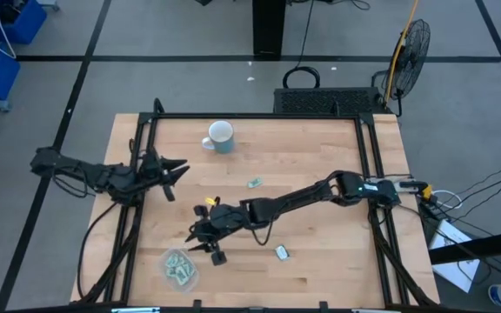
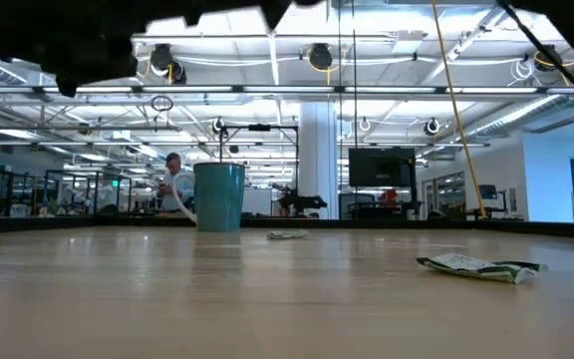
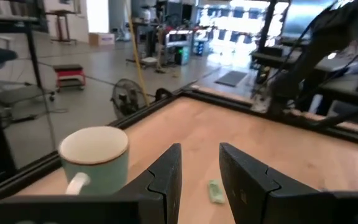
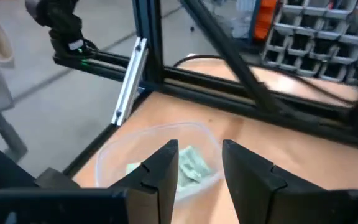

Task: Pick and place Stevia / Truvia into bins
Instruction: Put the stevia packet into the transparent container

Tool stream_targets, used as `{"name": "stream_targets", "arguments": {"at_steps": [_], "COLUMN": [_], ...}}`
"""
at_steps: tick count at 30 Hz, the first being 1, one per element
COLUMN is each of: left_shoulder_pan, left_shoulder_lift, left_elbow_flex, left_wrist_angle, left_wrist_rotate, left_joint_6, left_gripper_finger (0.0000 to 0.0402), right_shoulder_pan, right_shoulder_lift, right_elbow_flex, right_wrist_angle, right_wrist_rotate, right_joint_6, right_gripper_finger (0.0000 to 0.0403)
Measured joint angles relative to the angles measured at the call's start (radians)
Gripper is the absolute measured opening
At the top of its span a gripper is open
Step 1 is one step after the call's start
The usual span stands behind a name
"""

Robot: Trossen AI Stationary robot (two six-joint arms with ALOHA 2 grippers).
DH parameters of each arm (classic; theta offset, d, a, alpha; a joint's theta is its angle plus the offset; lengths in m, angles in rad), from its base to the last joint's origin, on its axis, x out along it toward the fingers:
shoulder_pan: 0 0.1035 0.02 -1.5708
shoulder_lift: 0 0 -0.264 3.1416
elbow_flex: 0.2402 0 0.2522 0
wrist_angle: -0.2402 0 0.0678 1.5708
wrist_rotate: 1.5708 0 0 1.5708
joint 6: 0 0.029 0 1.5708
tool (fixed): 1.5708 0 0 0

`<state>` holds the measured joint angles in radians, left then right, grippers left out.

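Note:
Several pale green and white Stevia packets (image 4: 191,165) lie inside the clear round bin (image 1: 179,267) near the table's near-left corner. Two more packets rest flat on the wood: one mid-table (image 1: 255,183), one near the front edge (image 1: 282,252), and both also show in the low view (image 2: 287,234) (image 2: 481,266). My right gripper (image 1: 200,242) hovers just above and beside the bin, open, with nothing between its fingers (image 4: 199,152). My left gripper (image 1: 179,168) waits open above the left part of the table, facing the mug and the mid-table packet (image 3: 215,191).
A white and pale blue mug (image 1: 220,136) stands upright near the far edge, left of centre. A black frame rail (image 1: 137,174) runs along the table's sides. Bare wood lies between the two loose packets and toward the right side.

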<state>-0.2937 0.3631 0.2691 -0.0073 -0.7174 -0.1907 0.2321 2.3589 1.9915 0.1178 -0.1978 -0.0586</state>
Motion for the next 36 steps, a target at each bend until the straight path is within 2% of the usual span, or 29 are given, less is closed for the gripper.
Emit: {"name": "stream_targets", "arguments": {"at_steps": [6,9,11,16,21,25,31,36], "left_shoulder_pan": [0.094,0.143,0.177,0.261,0.326,0.365,0.408,0.424], "left_shoulder_lift": [0.085,0.134,0.171,0.265,0.371,0.461,0.598,0.730], "left_elbow_flex": [0.000,0.000,0.000,0.000,0.000,0.000,0.000,0.000], "left_wrist_angle": [0.017,0.019,0.019,0.055,0.190,0.303,0.377,0.470], "left_wrist_rotate": [0.081,0.143,0.180,0.252,0.389,0.443,0.460,0.521], "left_joint_6": [-0.054,-0.095,-0.120,-0.153,-0.156,-0.156,-0.176,-0.198], "left_gripper_finger": [0.0113,0.0113,0.0113,0.0113,0.0113,0.0113,0.0113,0.0113], "right_shoulder_pan": [0.017,0.024,0.023,0.009,-0.024,-0.039,-0.070,-0.105], "right_shoulder_lift": [-0.133,-0.190,-0.221,-0.302,-0.402,-0.481,-0.676,-0.881], "right_elbow_flex": [0.000,0.000,0.000,0.000,0.000,-0.030,-0.199,-0.465], "right_wrist_angle": [-0.276,-0.407,-0.489,-0.624,-0.783,-0.858,-0.842,-0.712], "right_wrist_rotate": [0.214,0.325,0.360,0.355,0.359,0.357,0.354,0.354], "right_joint_6": [-0.132,-0.137,-0.138,-0.091,-0.033,-0.019,0.004,0.032], "right_gripper_finger": [0.0118,0.0117,0.0117,0.0117,0.0116,0.0116,0.0116,0.0116]}}
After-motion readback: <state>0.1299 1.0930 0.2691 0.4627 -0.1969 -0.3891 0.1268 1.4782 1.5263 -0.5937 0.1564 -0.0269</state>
